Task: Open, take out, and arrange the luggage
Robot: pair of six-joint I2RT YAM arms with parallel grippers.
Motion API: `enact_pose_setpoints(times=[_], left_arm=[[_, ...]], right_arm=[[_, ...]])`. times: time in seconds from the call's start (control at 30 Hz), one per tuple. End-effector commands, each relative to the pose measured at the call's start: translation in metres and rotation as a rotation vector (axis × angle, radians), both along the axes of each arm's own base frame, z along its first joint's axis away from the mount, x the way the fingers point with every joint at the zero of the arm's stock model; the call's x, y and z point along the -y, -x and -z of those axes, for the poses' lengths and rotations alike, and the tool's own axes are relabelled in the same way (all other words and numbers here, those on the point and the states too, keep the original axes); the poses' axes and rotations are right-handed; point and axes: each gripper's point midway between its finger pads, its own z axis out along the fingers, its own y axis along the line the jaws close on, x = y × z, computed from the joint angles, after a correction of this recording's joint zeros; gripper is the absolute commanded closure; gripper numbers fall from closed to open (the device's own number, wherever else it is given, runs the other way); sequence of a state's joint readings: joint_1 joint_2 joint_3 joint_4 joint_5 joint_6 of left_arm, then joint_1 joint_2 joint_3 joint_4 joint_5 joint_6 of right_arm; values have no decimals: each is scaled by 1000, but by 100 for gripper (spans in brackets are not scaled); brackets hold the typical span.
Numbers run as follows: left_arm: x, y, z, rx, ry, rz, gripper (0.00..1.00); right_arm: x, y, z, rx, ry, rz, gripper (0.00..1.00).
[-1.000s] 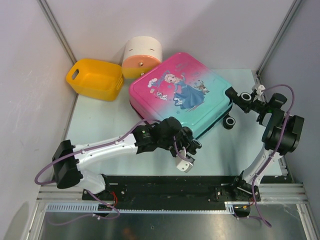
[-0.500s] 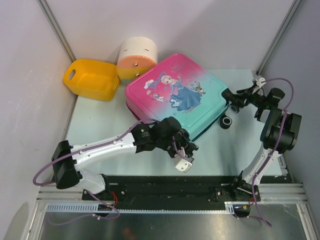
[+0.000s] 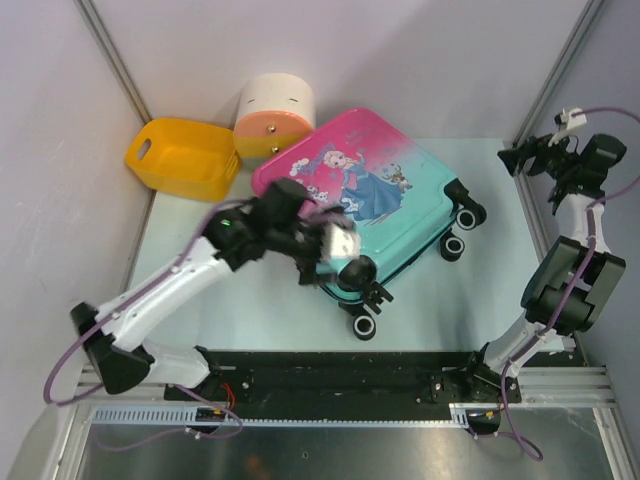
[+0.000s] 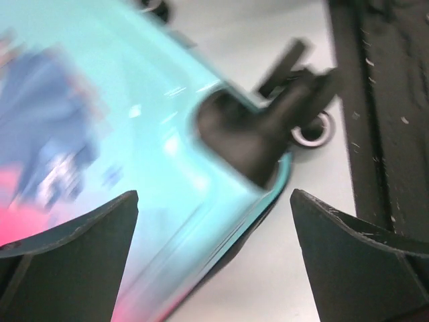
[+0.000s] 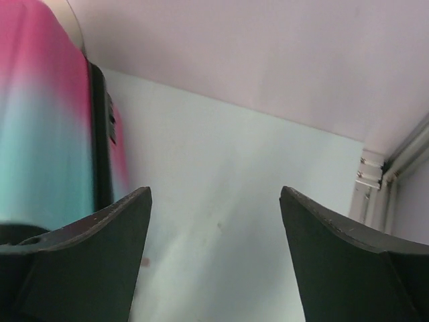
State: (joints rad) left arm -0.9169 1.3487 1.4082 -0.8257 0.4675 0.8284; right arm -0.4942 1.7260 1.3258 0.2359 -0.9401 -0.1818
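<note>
Pale counter (image 3: 480,290), grey walls (image 3: 400,50); luggage (image 3: 400,205) lies shut, contents hidden.
Beyond left claw (image 4: 214,194): yellow basket (image 3: 180,158), round drawer box (image 3: 272,115). Teal-to-pink luggage, princess print up, wheeled corner under left claw, which is wide open, empty; right claw (image 5: 214,191) open, empty, well clear of it.

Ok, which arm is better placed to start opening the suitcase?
Probably left: the left gripper, open, hangs over the suitcase's teal wheel-end corner; the right gripper, also open, is up by the frame post, apart from it.
</note>
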Motion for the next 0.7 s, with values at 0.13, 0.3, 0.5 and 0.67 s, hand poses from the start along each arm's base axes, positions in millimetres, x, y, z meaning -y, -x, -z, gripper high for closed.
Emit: enact_pose_setpoints(times=[0.13, 0.3, 0.5, 0.67], left_arm=[[-99, -74, -73, -373, 417, -703, 0], [-171, -111, -32, -570, 571, -1104, 0], [-187, -115, 0, -710, 667, -1205, 0], [-186, -128, 9, -745, 741, -1232, 1]], right_arm=[[-56, -16, -30, -184, -107, 6, 12], [-61, -43, -10, -168, -61, 67, 12], [-96, -56, 34, -235, -60, -42, 17], [-140, -39, 57, -280, -37, -194, 26]])
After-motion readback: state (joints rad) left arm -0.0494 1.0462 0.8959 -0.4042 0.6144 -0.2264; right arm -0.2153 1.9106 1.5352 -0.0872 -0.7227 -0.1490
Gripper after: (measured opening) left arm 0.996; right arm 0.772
